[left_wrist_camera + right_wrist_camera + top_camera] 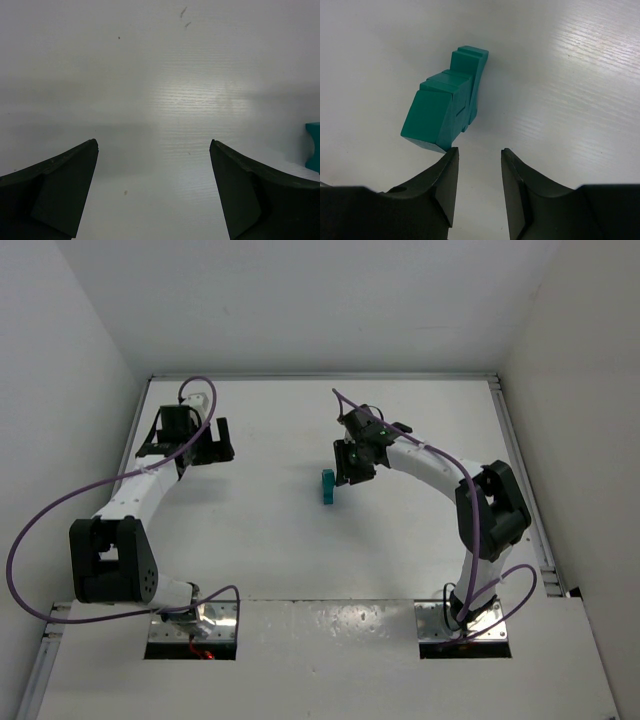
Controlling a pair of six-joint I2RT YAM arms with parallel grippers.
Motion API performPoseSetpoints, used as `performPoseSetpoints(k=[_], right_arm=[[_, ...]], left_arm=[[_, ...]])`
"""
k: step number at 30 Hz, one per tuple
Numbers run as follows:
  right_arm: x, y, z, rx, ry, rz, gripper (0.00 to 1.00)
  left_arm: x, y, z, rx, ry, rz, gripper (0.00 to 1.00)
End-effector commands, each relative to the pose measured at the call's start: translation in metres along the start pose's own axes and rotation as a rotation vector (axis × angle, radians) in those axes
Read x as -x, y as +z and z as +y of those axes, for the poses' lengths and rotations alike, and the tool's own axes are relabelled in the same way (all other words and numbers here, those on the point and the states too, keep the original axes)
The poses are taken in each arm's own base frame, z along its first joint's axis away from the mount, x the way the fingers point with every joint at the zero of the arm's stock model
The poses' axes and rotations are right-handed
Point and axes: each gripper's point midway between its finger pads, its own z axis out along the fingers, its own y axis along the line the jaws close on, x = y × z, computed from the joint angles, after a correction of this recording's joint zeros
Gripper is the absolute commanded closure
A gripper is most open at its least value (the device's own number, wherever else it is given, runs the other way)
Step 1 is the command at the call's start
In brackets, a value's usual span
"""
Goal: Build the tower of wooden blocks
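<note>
The right claw (pixel 479 159), jaws parted on nothing, hovers just beside the upright teal tower (pixel 327 486), so a sideways brush of its near fingertip (pixel 447 165) could topple it, while the left claw (pixel 154 150) gapes empty well left of the tower over the white, white-walled surface (pixel 260 535).

The worktop (pixel 580 75) is white, smooth, a bit shiny, with thin lines. The tower (pixel 440 112) is smooth, dull teal-green. The right gripper (pixel 479 156) looks like dull black plastic.
</note>
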Motion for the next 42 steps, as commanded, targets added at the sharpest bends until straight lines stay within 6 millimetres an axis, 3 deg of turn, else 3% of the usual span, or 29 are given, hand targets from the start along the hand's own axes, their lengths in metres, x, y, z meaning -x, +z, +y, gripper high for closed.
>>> performPoseSetpoints(k=[1, 34, 38, 42], right_arm=[[0.019, -0.005, 0.013, 0.035, -0.011, -0.050, 0.60], [0.018, -0.006, 0.013, 0.037, -0.016, -0.046, 0.57], [0.017, -0.009, -0.004, 0.004, -0.026, -0.041, 0.57], [0.014, -0.015, -0.040, -0.048, -0.029, -0.041, 0.57]], left_arm=[[0.017, 0.000, 0.001, -0.007, -0.004, -0.037, 0.00], [0.017, 0.000, 0.000, -0.016, -0.004, -0.036, 0.00], [0.017, 0.000, 0.000, -0.016, 0.005, -0.036, 0.00], [0.015, -0.001, 0.002, -0.015, 0.038, -0.027, 0.00]])
